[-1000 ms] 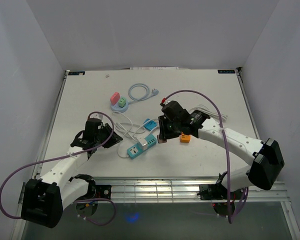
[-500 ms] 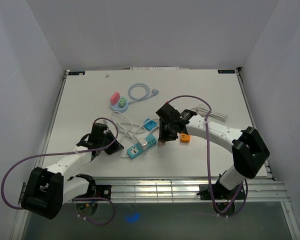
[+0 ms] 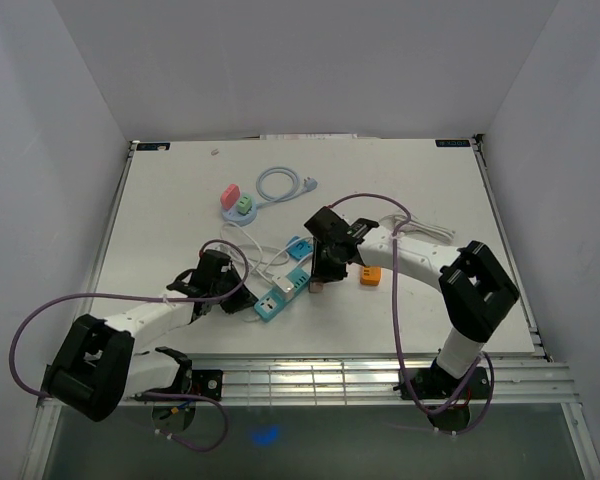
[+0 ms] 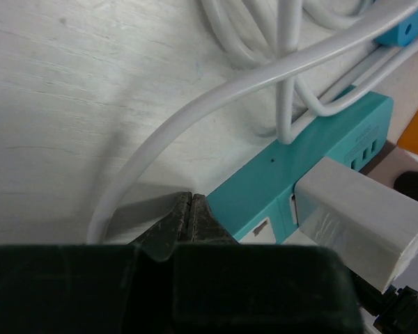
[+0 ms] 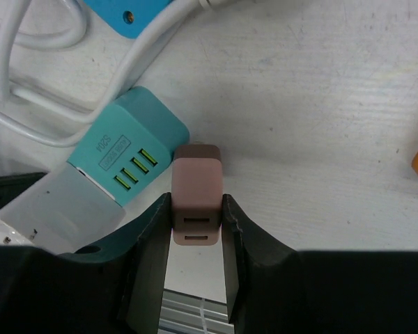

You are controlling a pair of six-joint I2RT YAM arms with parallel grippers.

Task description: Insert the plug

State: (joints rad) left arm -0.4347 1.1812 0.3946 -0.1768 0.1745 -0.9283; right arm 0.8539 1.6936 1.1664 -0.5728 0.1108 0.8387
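Right wrist: right gripper point(image 5: 194, 212) pinches pink plug point(image 5: 197, 182) beside teal strip point(image 5: 134, 142), left gripper point(image 4: 190, 206) pressed together; misaligned, it could shove the strip.

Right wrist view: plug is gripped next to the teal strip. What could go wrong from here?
1. The pink plug in the right gripper sits beside the end of the teal strip, not over a socket; pressing now would likely miss.
2. The left gripper is shut on nothing beside the strip, so the strip may slide.
3. The white adapter crowds the strip's face.
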